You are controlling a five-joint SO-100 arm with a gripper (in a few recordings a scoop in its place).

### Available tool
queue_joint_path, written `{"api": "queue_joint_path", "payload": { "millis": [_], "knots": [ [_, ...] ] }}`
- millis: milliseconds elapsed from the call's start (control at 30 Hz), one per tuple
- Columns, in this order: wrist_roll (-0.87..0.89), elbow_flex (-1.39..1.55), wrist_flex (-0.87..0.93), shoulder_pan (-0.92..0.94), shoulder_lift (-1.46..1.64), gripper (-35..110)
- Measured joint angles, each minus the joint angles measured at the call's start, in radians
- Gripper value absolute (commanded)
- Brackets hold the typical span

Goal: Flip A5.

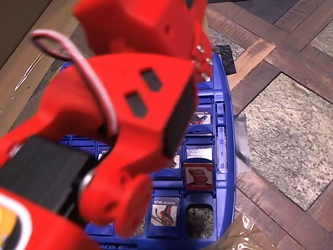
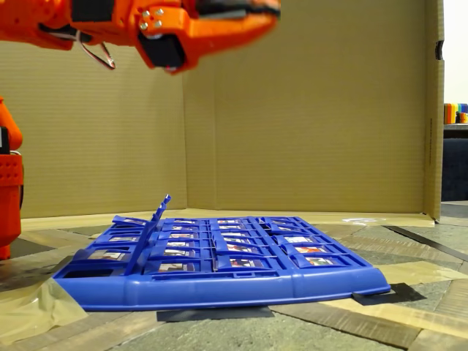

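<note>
A5 (image 1: pixel 199 176) is the red-framed tile with a bearded man's portrait, in the right column of the blue game board (image 1: pixel 229 156) in the overhead view. In the fixed view one tile (image 2: pixel 159 212) stands tilted up from the left side of the board (image 2: pixel 219 292), seen from its blue edge. Most of the other tiles lie flat. My gripper (image 2: pixel 245 13) hangs high above the board, well away from the tiles, with its jaws together and nothing in them. My red arm (image 1: pixel 130 114) covers most of the board in the overhead view.
A cardboard wall (image 2: pixel 307 110) stands behind the board. Tape (image 2: pixel 29 307) holds the board's corners to the wood and stone patterned floor (image 1: pixel 291 125). The arm's base (image 2: pixel 9 183) stands at the left edge in the fixed view.
</note>
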Motion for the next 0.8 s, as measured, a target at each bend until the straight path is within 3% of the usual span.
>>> {"api": "queue_joint_path", "payload": {
  "millis": [300, 800],
  "knots": [
    [-0.109, -0.112, 0.353, 0.021, -0.135, 0],
    [-0.124, -0.270, 0.795, 0.021, -0.324, 0]
  ]
}}
